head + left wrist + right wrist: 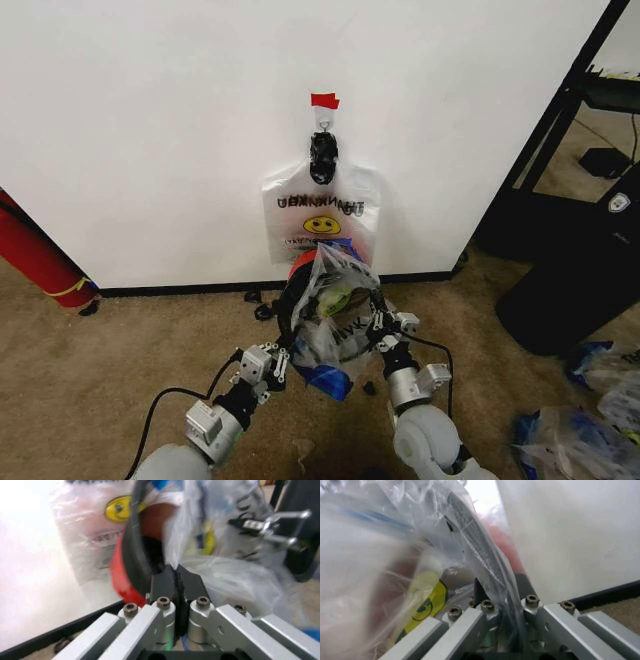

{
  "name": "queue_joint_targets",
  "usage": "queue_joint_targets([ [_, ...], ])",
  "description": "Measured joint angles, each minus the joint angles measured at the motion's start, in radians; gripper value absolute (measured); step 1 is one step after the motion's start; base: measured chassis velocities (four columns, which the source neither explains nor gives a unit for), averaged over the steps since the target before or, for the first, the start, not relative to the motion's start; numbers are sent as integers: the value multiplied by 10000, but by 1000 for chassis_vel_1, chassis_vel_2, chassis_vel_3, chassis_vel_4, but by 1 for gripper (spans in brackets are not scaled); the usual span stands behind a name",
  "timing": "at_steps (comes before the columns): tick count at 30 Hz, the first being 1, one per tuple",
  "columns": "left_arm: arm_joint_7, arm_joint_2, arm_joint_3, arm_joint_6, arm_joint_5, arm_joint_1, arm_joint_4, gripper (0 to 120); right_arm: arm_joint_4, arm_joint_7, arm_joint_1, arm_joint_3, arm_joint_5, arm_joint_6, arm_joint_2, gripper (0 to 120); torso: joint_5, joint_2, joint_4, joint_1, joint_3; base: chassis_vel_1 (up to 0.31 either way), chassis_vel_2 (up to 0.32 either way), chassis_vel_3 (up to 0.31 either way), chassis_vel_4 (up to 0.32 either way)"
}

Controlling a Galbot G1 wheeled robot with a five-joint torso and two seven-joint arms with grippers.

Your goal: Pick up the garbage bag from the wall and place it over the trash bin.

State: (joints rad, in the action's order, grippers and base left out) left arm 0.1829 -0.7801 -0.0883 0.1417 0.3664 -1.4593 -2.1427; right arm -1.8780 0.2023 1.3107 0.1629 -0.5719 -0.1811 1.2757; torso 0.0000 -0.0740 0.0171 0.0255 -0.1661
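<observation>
I hold the garbage bag [335, 312], clear plastic with a yellow smiley and a blue patch at its lower end, between both grippers just in front of the wall. My left gripper [281, 358] is shut on its film; in the left wrist view the fingertips [170, 578] meet on the plastic [240, 579]. My right gripper [383, 324] is shut on the bag's other side, with a fold of film [480, 551] running between its fingers. The trash bin [297, 270], black rim and red, stands right behind the bag and is mostly hidden; its rim [131, 551] is close to my left gripper.
A like smiley bag [322, 212] hangs from a hook on the wall under red tape [324, 100]. A long red cylinder [38, 255] leans at left. A big black cylinder [575, 290] and a dark shelf [560, 130] stand at right, with loose bags [575, 435] on the carpet.
</observation>
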Motion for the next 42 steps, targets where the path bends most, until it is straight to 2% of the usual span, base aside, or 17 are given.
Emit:
queue_joint_targets([
  [6, 15, -41, -109, 68, -11, 1, 289, 0, -128, -123, 74, 326, -597, 358, -202, 0, 0, 0, -1, 0, 0, 0, 0, 0, 0],
  [11, -100, -130, -119, 125, -126, 156, 712, 0, -325, -720, 293, 562, -1107, 674, -410, 0, 0, 0, 0, 0, 0, 0, 0, 0, 0],
  [18, -403, -230, -121, 651, -641, 316, 1502, 0, -618, -1151, 506, 786, -2062, 1090, -631, 0, -1, 0, 0, 0, 0, 0, 0, 0, 0],
  [25, -820, -348, -84, 1026, -738, 371, 1668, 0, -697, -1150, 529, 716, -2543, 1183, -589, 0, 0, 0, 0, 0, 0, 0, 0, 0, 0],
  [30, -1450, -542, -35, 1925, -1101, 605, 2161, 0, -756, -988, 496, 471, -3105, 1312, -489, 0, -1, 0, 0, 0, 0, 0, 0, 0, 0],
  [42, -1478, -718, -47, 2418, -1735, 1069, 3336, 0, -860, -898, 457, 136, -3589, 1171, -335, 0, -2, 0, 0, 0, 0, 0, 0, 0, 0],
])
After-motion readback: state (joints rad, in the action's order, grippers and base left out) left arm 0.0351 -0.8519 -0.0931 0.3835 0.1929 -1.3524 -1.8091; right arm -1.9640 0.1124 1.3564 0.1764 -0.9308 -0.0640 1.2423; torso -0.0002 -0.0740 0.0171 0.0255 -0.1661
